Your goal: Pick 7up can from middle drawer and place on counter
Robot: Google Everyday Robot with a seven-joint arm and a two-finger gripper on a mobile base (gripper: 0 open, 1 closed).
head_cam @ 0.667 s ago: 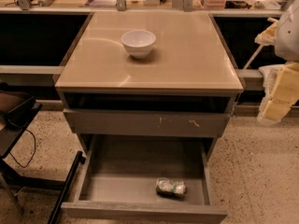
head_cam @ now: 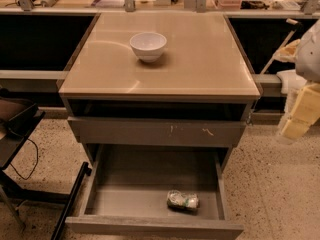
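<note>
The 7up can [head_cam: 182, 200] lies on its side, front-right inside the open middle drawer [head_cam: 150, 227]. The gripper [head_cam: 296, 124] hangs above and right of that drawer, seemingly pointing down; its state cannot be told.

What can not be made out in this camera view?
- The 7up can, lying in the middle drawer: label too small to read.
- The gripper, at the right beside the counter: partly cut off by the picture's edge.
- The middle drawer's rear: hidden behind the scratched drawer front.
- The recess under the counter: too dark to see inside.
</note>
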